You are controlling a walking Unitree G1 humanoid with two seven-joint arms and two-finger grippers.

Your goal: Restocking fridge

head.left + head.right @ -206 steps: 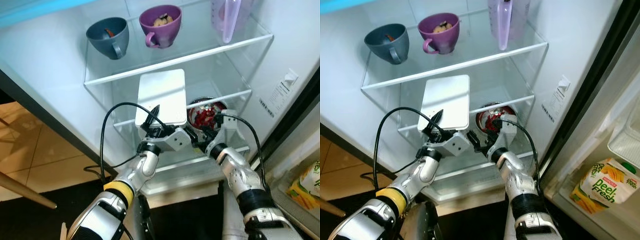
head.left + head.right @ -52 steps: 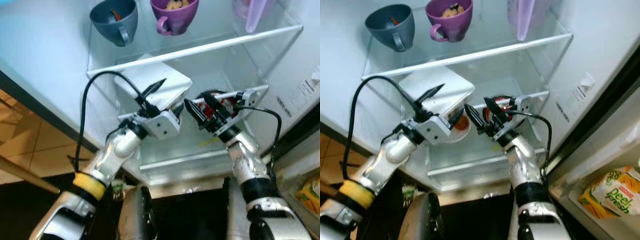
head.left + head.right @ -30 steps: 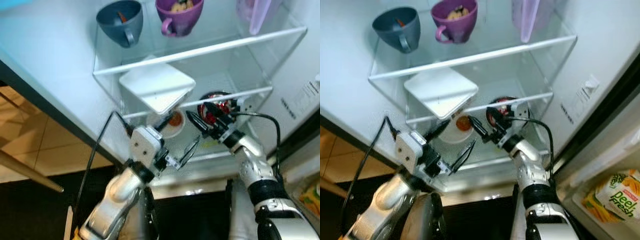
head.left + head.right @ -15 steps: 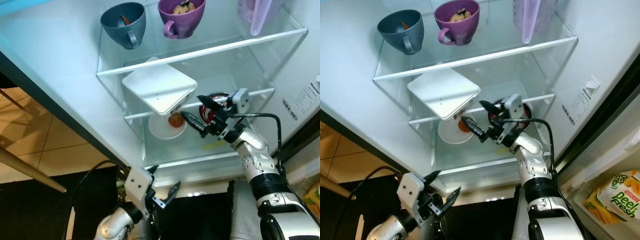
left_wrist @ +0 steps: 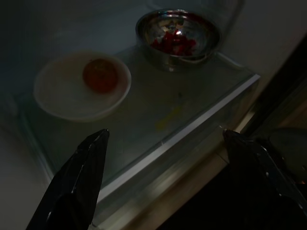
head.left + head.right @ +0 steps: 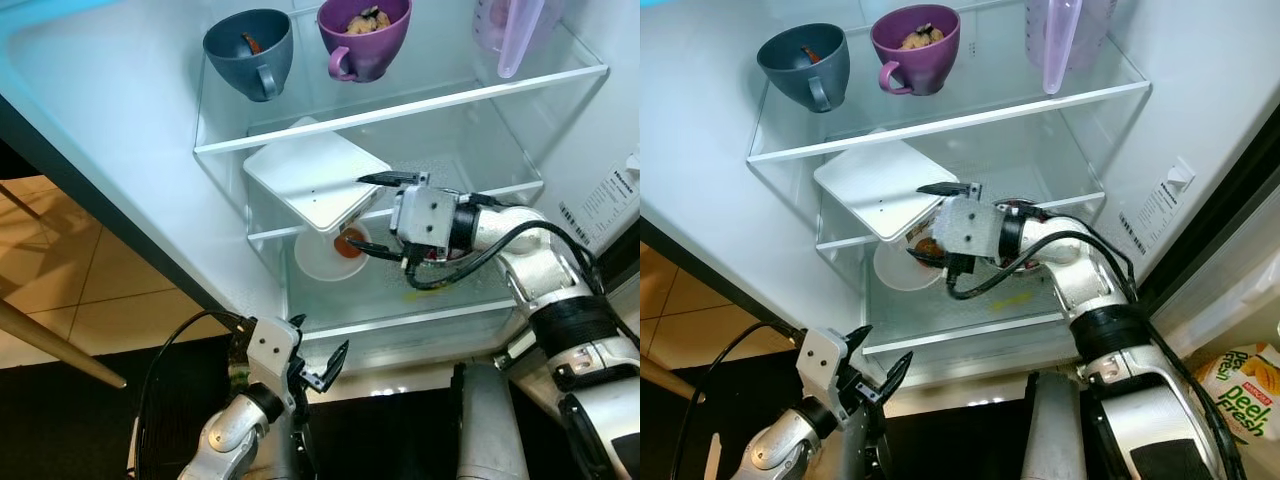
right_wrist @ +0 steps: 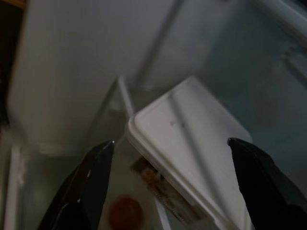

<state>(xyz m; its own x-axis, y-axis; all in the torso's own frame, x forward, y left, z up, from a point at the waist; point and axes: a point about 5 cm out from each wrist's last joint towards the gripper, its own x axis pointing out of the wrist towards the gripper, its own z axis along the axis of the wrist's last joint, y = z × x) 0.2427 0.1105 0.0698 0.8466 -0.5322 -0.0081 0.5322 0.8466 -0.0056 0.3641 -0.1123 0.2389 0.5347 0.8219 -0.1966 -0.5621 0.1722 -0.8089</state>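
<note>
Looking along the right gripper now, its two black fingers spread wide apart at either side of the frame with nothing between them. Straight ahead sits the white square container, tilted, one corner pointing toward the camera, resting across the thin edge of a glass shelf. Tucked just under its near edge is something with a printed label (too blurred to read). Lower down, a small orange-red round item lies beneath the container. Pale fridge wall rises behind it all.
</note>
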